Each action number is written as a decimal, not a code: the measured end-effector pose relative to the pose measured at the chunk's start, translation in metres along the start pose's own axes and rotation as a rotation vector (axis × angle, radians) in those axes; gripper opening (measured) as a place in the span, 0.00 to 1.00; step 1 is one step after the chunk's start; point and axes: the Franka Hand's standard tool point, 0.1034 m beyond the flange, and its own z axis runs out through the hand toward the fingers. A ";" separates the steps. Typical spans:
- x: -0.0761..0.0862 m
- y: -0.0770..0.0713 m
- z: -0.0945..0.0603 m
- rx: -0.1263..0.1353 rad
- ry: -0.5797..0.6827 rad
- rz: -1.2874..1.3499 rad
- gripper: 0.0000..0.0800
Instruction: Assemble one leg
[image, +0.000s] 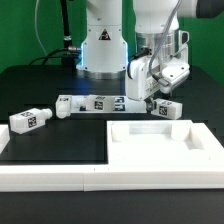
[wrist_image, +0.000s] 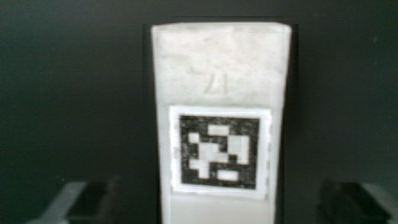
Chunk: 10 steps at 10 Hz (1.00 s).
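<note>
A white leg (image: 167, 108) with a black-and-white tag lies on the black table just behind the big white panel (image: 196, 140). My gripper (image: 160, 97) hangs right over it, open. In the wrist view the leg (wrist_image: 217, 90) runs lengthwise between the two dark fingers (wrist_image: 80, 203), which stand wide apart with a dark gap on each side. My gripper (wrist_image: 217, 208) straddles the leg's near end and does not touch it. Three more legs lie towards the exterior view's left: one (image: 30, 120), a second (image: 68, 105) and a third (image: 103, 102).
The flat white panel with a raised rim lies at the exterior view's right front. A long white wall (image: 60, 176) runs along the table's front edge. The robot's base (image: 102, 50) stands at the back, with a black cable post (image: 67, 45) beside it.
</note>
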 end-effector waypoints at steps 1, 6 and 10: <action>0.000 0.000 0.000 0.000 0.000 0.000 0.78; -0.019 0.006 -0.039 -0.009 -0.085 -0.159 0.81; -0.032 0.010 -0.032 0.007 -0.052 -0.598 0.81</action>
